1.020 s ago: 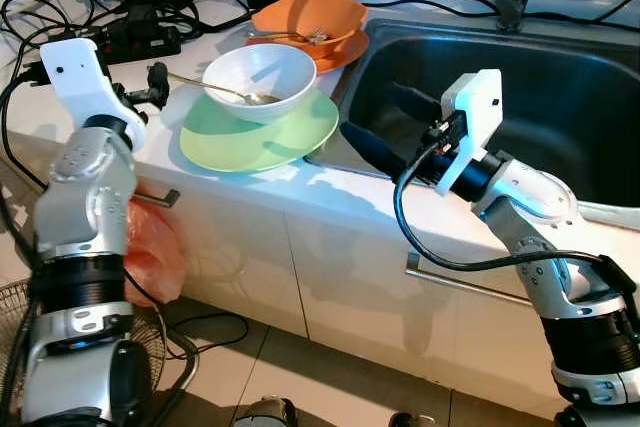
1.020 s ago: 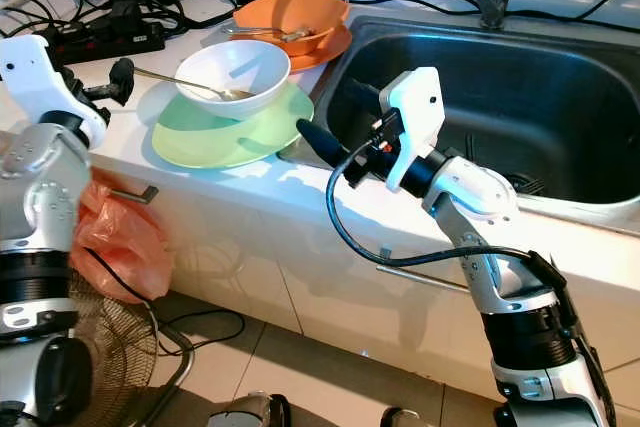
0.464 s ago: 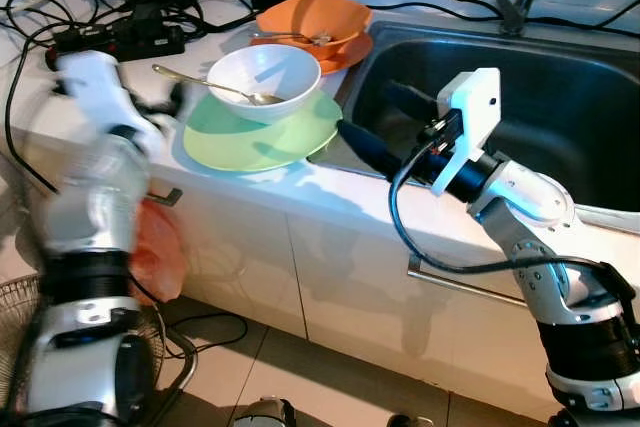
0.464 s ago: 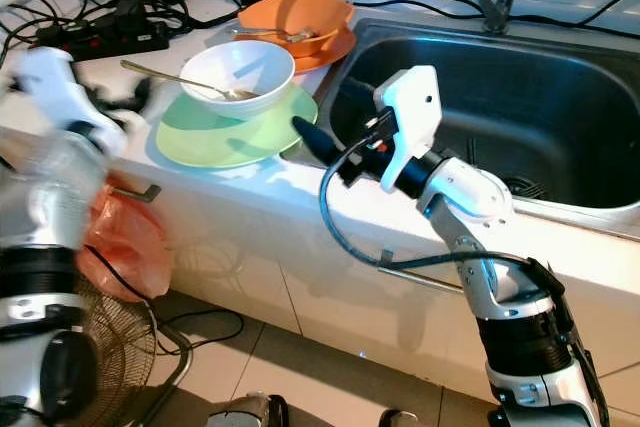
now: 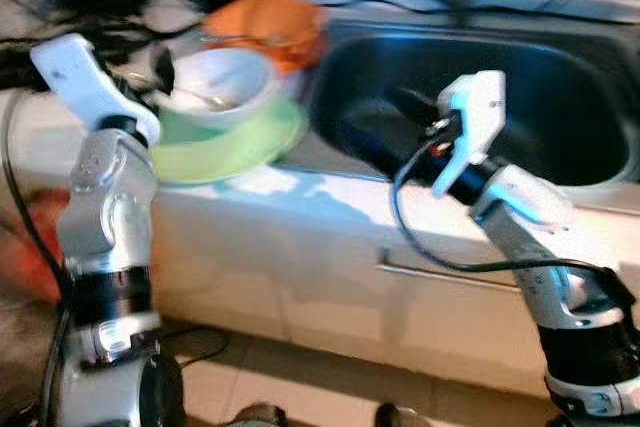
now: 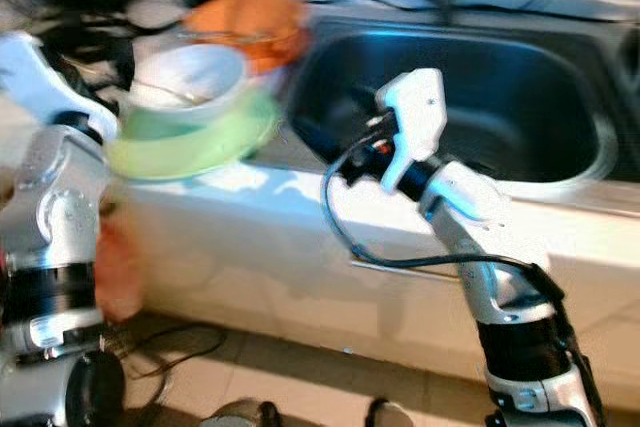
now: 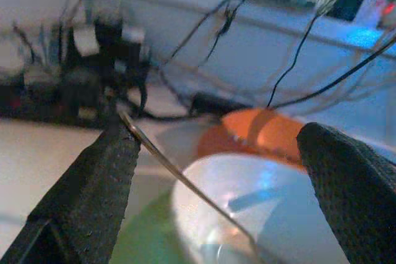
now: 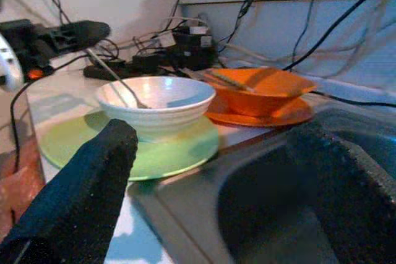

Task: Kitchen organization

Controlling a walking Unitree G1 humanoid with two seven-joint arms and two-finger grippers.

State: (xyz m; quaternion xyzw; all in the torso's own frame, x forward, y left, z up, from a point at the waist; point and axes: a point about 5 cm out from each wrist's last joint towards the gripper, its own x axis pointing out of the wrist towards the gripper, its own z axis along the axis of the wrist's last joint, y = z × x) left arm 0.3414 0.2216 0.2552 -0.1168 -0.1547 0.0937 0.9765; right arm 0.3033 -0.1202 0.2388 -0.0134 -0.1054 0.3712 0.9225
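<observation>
A white bowl [image 8: 158,100] with a metal spoon [image 7: 161,159] in it sits on a green plate [image 8: 179,149] on the white counter. Behind it, an orange bowl [image 8: 263,88] rests on an orange plate [image 8: 260,112]. My left gripper [image 7: 213,134] is open, level with the spoon's handle, whose tip lies against one finger [image 7: 105,171]. It also shows at the bowl's left rim, left gripper [image 5: 165,65]. My right gripper [image 8: 210,134] is open and empty over the left part of the steel sink [image 5: 560,87], pointing at the dishes. The eye views are blurred.
Black power strips and tangled cables [image 8: 179,47] lie along the back of the counter against the wall. The cabinet front below has a metal handle [image 5: 440,277]. A red plastic bag [image 5: 30,237] hangs at the lower left. Tiled floor lies below.
The head camera has swung, shifting the scene left and blurring it. My left gripper has come closer to the white bowl, along the spoon's handle. The right gripper now hangs further over the sink.
</observation>
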